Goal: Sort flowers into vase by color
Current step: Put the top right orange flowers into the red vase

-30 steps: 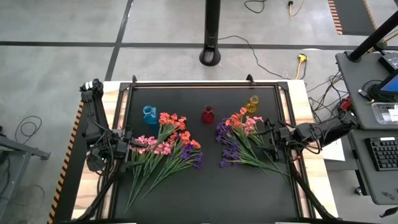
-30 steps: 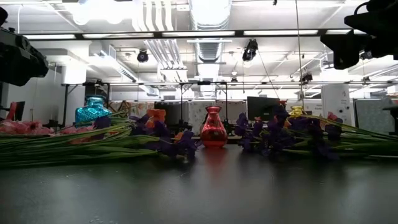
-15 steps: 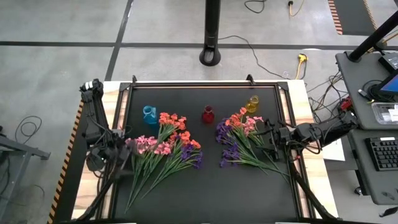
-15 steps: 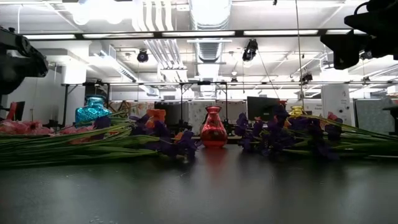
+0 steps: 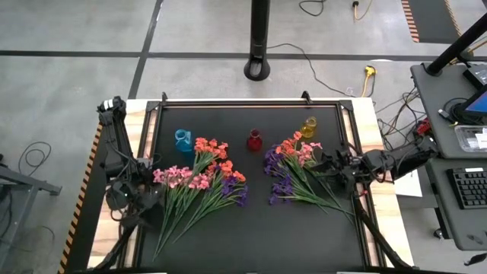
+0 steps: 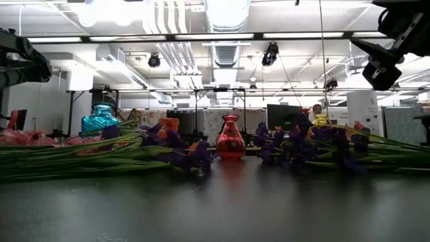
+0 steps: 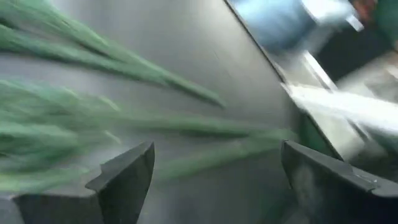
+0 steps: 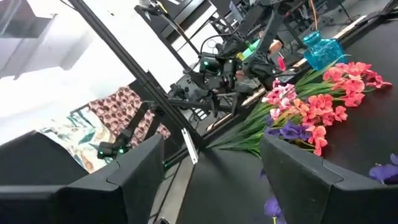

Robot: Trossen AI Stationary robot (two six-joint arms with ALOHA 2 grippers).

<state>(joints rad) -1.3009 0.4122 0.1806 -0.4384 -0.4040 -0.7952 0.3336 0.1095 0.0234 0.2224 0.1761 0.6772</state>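
While 2 flower bunches lie on the black table, left gripper and right gripper hang spread apart, holding nothing.

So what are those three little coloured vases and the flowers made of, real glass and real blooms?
The blue vase, red vase and yellow vase look like tinted glass: glossy and see-through, and the red one catches bright highlights. The flowers seem artificial, probably fabric petals on plastic stems; their colours and stems look very uniform, though the pictures cannot settle it.
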